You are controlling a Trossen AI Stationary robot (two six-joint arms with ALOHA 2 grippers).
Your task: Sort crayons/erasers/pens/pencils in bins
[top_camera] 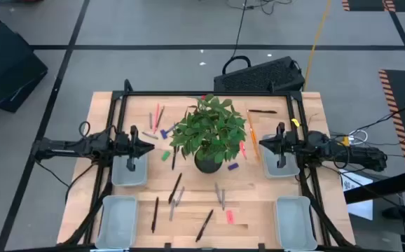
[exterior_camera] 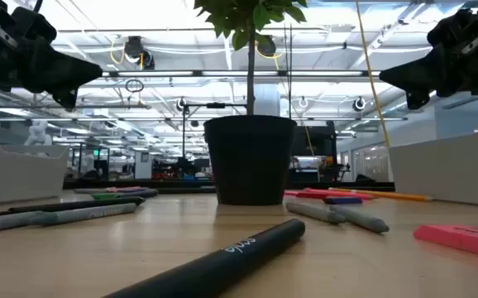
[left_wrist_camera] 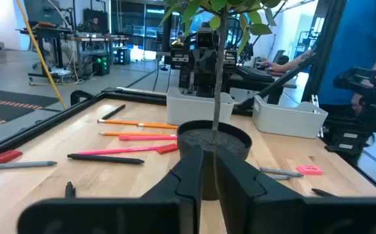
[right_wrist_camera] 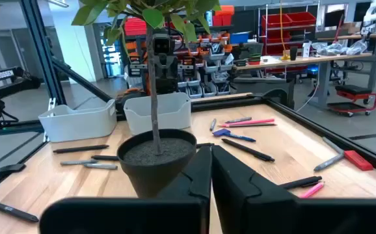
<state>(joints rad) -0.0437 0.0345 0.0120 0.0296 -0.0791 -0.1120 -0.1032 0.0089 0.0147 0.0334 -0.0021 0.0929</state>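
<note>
Pale wooden boards are forming the worktop point(top_camera: 258, 199), which is being framed by black rails over a grey floor. At its centre, a dark round plant pot point(top_camera: 207, 161) with a leafy green plant point(top_camera: 209, 126) is being displayed. Four shallow pale grey-white plastic bins are being kept near the corners: one under the left tool point(top_camera: 148, 147) at point(top_camera: 128, 172), one under the right tool point(top_camera: 263, 145) at point(top_camera: 280, 165), and two along the near edge at point(top_camera: 118, 220) and point(top_camera: 293, 221). All four are being left without contents. Both tools are being held above the worktop, pointed toward the plant from opposite sides, the left one with its fingers slightly open, the right one clenched with its fingers pressed together, and nothing between them. Slim black pens point(top_camera: 204, 225) are being left scattered in front of the pot, and thin orange pencils point(top_camera: 253, 136) beside the plant on the right arm's side. Small erasers, a green one point(top_camera: 165, 156), a purple one point(top_camera: 232, 166) and a pink one point(top_camera: 230, 216), are lying loose on the boards.
</note>
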